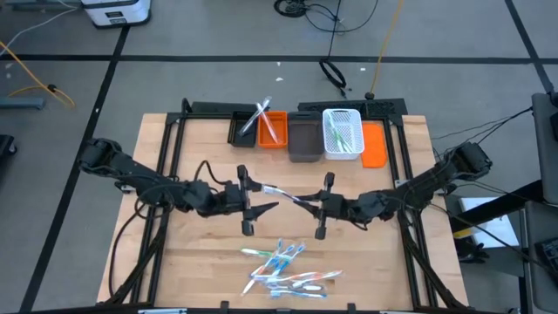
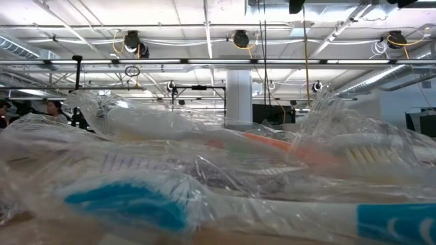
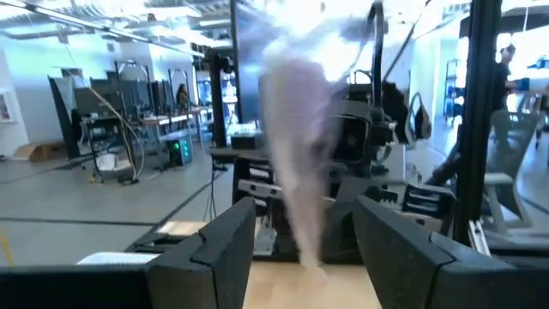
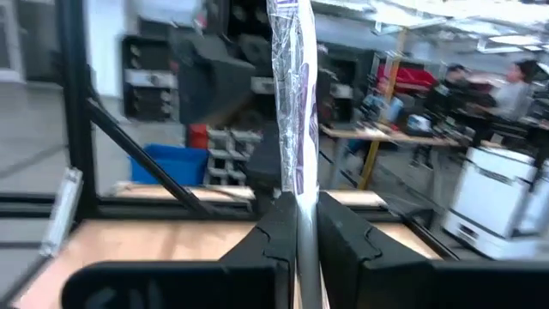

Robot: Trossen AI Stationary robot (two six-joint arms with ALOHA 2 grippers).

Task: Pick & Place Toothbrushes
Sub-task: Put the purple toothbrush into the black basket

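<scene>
A plastic-wrapped toothbrush (image 1: 288,194) hangs in the air between my two grippers over the middle of the table. My right gripper (image 1: 316,206) is shut on it. My left gripper (image 1: 264,198) is open, and its fingers stand on either side of the toothbrush's other end (image 3: 296,154) without plainly touching it. Several more wrapped toothbrushes (image 1: 283,266) lie in a pile at the table's near edge and fill the low view (image 2: 204,197). Others lie in the orange bin (image 1: 273,129) and the white basket (image 1: 343,133). My right gripper (image 4: 298,206) pinches the wrapped toothbrush between its two fingers (image 4: 343,232), on the wrapper near one end (image 4: 296,193). It comes level from the table's right side. The toothbrush is lifted clear and runs from the fingers toward my left gripper.
At the far edge stands a row of bins: a black one (image 1: 242,131), the orange one, a dark grey one (image 1: 303,141), the white basket and an orange lid (image 1: 374,145). Bare wood (image 1: 200,253) lies left of the pile. People sit in the room beyond the table (image 4: 506,86).
</scene>
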